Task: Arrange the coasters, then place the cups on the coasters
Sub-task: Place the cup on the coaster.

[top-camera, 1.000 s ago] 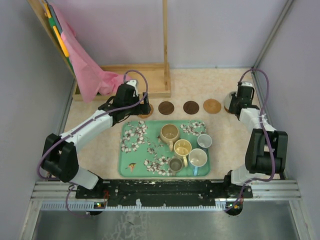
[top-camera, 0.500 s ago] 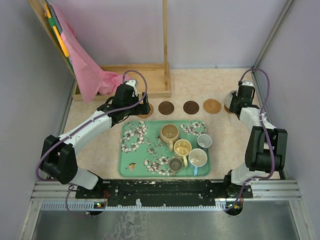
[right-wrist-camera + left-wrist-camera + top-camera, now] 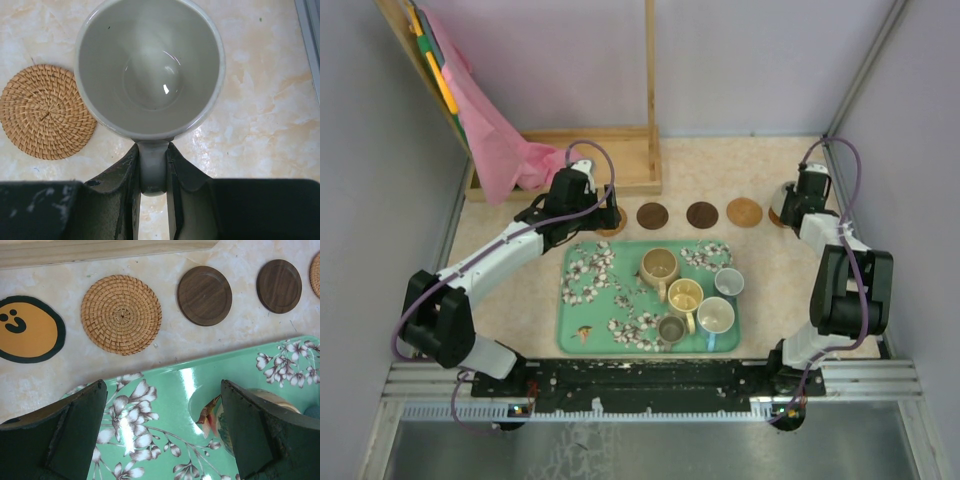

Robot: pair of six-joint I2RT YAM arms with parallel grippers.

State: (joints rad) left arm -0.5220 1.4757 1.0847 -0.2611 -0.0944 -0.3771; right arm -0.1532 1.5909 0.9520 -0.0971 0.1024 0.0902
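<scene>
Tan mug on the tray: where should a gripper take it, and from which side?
By the rim on its left side, coming from above, one finger inside. The tan mug stands upright and open; its left faces bare tray, while the yellow mug crowds its near right.

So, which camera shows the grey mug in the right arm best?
The right wrist view: the grey mug fills it, seen from above, its handle pinched between the right fingers. The top view shows only a pale sliver beside the arm. The left wrist view does not show it.
</scene>
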